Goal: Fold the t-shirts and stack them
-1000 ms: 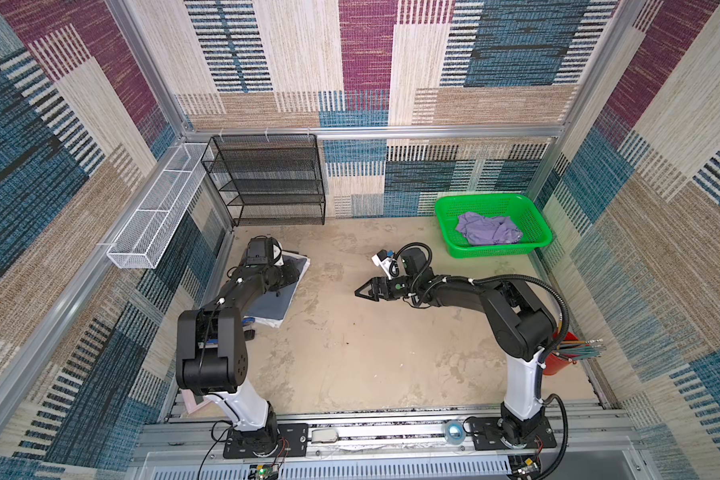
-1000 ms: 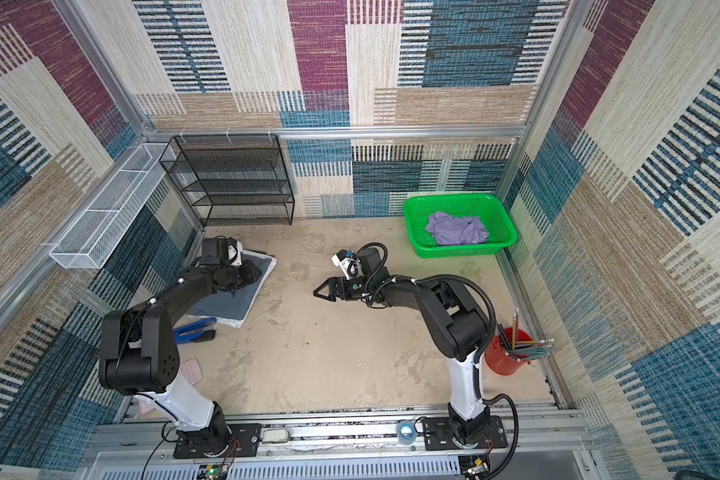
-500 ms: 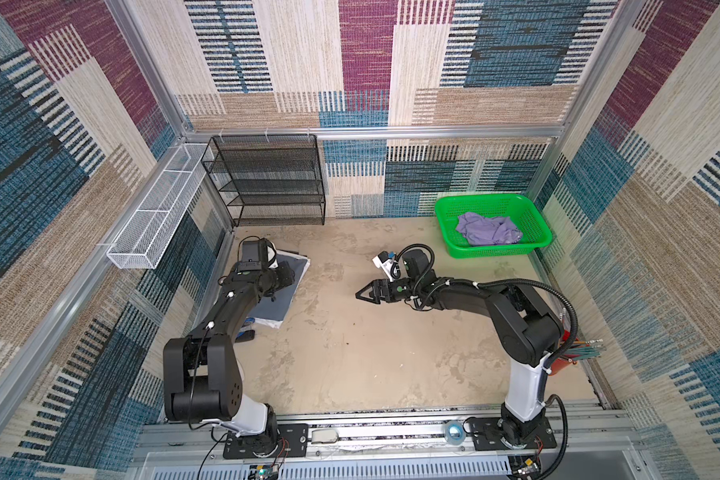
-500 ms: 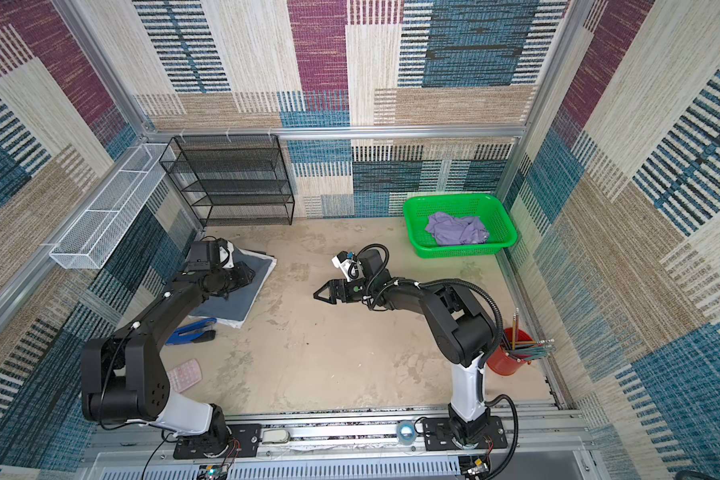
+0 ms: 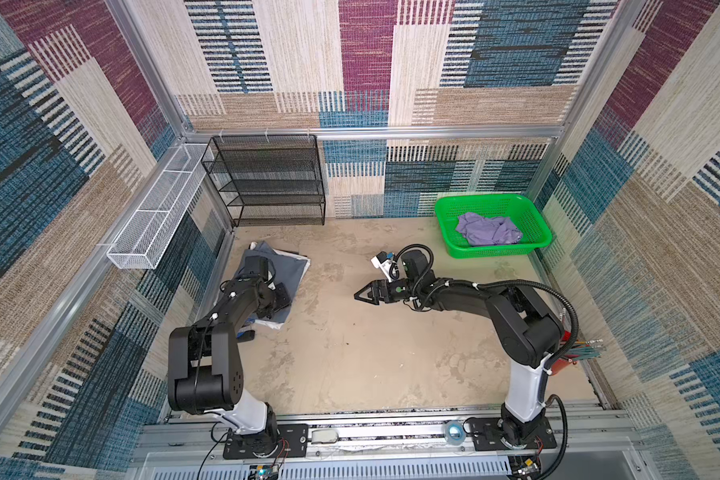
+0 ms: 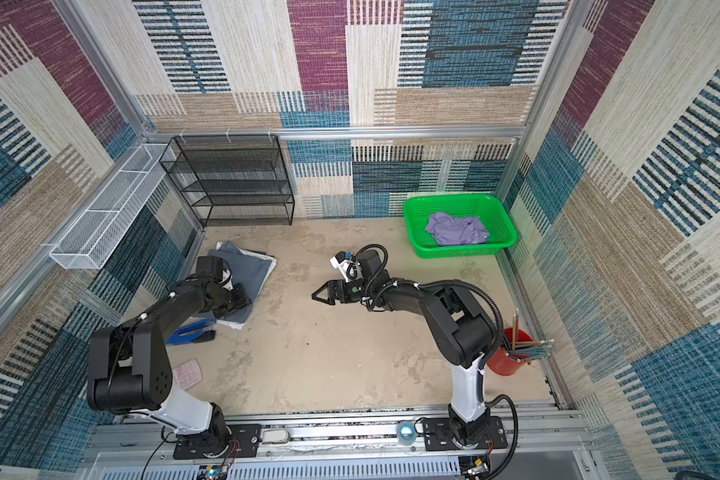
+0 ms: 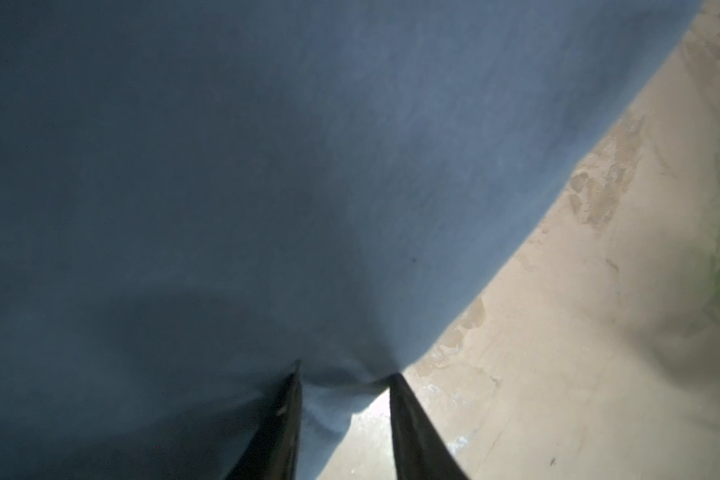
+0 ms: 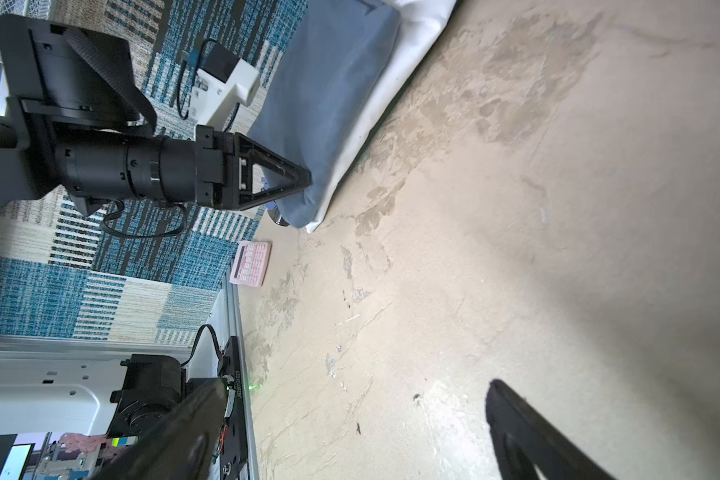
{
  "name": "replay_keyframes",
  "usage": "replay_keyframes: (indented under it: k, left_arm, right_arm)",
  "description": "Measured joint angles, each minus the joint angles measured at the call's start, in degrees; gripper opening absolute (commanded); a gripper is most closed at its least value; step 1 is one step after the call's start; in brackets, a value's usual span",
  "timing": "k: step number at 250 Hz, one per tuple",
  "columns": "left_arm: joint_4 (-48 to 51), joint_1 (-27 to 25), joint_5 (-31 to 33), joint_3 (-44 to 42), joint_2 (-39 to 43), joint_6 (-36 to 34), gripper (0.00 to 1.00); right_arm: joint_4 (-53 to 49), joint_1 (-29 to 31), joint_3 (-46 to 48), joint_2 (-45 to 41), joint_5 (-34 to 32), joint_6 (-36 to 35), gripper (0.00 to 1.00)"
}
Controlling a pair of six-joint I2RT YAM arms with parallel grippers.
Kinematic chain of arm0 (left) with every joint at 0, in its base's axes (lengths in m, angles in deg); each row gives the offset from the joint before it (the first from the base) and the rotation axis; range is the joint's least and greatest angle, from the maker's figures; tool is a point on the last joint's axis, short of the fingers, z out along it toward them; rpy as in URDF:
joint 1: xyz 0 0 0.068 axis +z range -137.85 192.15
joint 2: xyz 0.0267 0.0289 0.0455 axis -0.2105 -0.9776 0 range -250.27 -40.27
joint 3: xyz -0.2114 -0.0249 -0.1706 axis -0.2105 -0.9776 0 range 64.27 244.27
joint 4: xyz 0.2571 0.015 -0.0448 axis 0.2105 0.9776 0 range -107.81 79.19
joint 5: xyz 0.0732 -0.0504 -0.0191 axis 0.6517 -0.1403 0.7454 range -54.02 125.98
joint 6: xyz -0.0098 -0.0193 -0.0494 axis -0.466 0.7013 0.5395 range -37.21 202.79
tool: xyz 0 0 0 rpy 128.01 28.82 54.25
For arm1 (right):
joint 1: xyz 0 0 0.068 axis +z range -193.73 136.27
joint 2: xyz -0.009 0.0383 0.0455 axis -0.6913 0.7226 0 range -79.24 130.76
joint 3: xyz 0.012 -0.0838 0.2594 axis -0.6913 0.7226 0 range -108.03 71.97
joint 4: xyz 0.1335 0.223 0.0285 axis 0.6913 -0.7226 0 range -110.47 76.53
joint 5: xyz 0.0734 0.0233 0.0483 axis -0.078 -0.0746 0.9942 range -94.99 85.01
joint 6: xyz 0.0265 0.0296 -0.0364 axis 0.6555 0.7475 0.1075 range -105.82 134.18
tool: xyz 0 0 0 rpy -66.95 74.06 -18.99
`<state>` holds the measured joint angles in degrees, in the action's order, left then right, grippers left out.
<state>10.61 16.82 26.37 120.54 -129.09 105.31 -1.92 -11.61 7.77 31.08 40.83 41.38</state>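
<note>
The tabletop [image 5: 350, 353] looks as it did a second ago: nothing on it has shifted. The slate blue-grey t-shirt [image 5: 294, 270] keeps its folded outline at 9 o'clock, lying on a white cloth [image 5: 272, 323] whose edge peeks out at 6 o'clock. At 2 o'clock the green basket [image 5: 443, 226] holds the lavender t-shirt [image 5: 487, 229], which is crumpled and untouched.

What has moved is the left arm. Its elbow has swung, and the left gripper [image 5: 282, 298] has drawn back a little toward 6 o'clock, onto the shirt's near edge. In the left wrist view its fingers stand part-open, tips sunk into the cloth, which puckers between them. I cannot tell whether they pinch it or only press on it.

The right gripper [image 5: 358, 296] has not stirred. It hangs wide open and empty over bare tabletop near the centre, pointing toward 9 o'clock.

My reading is that the blue-grey fold is nearly finished and is being tidied or let go. The lavender one has yet to be fetched, folded and stacked.
</note>
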Motion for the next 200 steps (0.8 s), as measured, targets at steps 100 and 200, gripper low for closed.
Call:
replay_keyframes:
  k: [100, 200]
  left_arm:
    - [2.1, 16.3, 4.7, 5.7, 0.8, 0.1, 0.39]
    - [1.4, 19.9, 8.0, 13.4, -11.7, 2.6, 0.40]
  right_arm:
    - [1.2, 0.0, -1.6, 2.6, 0.1, 0.7, 0.99]
    - [1.6, 0.0, -5.4, 8.0, 1.8, 0.8, 0.99]
